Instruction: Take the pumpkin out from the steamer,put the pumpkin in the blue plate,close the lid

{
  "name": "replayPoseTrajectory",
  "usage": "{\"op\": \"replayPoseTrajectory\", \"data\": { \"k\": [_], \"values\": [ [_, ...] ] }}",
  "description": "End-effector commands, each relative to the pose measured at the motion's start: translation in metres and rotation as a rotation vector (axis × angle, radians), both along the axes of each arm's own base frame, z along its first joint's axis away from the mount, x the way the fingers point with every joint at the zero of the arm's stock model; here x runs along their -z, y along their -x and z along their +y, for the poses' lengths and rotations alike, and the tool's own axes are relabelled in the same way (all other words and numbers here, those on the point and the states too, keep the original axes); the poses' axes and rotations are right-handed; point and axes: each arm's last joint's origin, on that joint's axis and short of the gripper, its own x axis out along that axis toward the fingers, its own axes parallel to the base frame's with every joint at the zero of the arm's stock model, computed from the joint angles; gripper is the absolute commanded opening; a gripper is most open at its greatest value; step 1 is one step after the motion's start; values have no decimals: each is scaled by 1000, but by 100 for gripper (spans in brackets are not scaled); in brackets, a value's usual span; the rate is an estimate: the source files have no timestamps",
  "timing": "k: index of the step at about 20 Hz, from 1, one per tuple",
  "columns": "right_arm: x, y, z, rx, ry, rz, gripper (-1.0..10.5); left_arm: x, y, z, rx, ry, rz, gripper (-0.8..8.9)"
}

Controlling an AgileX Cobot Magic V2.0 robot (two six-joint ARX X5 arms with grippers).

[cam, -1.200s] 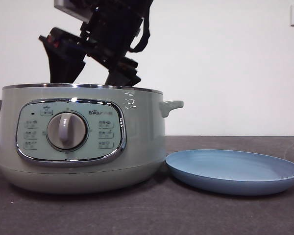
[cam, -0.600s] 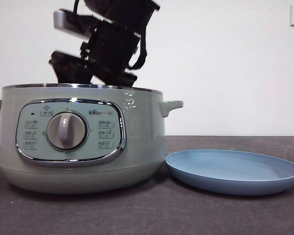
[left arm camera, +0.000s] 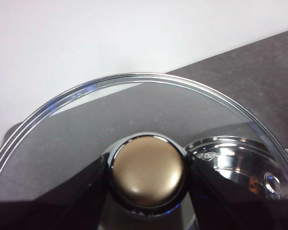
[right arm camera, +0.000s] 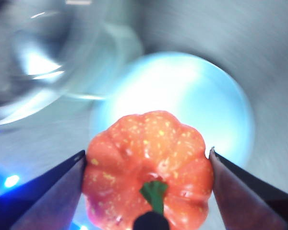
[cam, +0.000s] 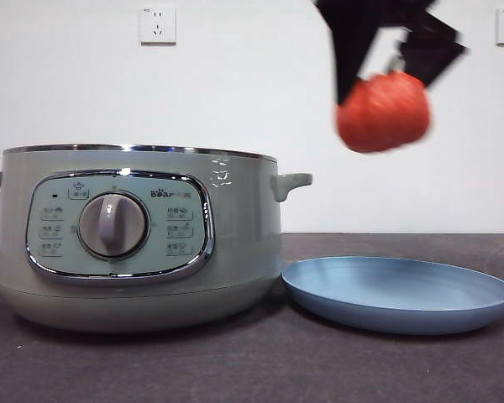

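My right gripper (cam: pixel 385 92) hangs high in the air above the blue plate (cam: pixel 399 292), shut on the orange-red pumpkin (cam: pixel 383 112). In the right wrist view the pumpkin (right arm camera: pixel 149 167) sits stem-up between the jaws, with the blue plate (right arm camera: pixel 182 96) blurred below it. The sage-green steamer (cam: pixel 139 235) stands open at the left of the front view. My left gripper (left arm camera: pixel 148 179) is shut on the round knob (left arm camera: pixel 148 172) of the glass lid (left arm camera: pixel 134 124), held off the pot; the steamer's chrome rim (left arm camera: pixel 240 163) shows through the glass.
A dark table top (cam: pixel 252 361) carries the pot and plate, which nearly touch. A white wall with two sockets (cam: pixel 158 25) stands behind.
The right arm has risen out of the steamer and swung right, and now carries the pumpkin over the blue plate. Steamer and plate have stayed put.
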Motion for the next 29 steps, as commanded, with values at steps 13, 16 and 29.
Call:
{"op": "replayPoseTrajectory", "data": {
  "k": [13,16,29],
  "values": [
    [115,14,-4,147,-67,-151,-8,-7,-12,-8,22,20,-45,-8],
    [126,9,-2,137,-51,-134,-5,-7,-12,-8,22,20,-45,-8],
    [137,8,-2,162,-4,-82,571,-7,-12,-9,71,35,-37,-8]
  ]
}}
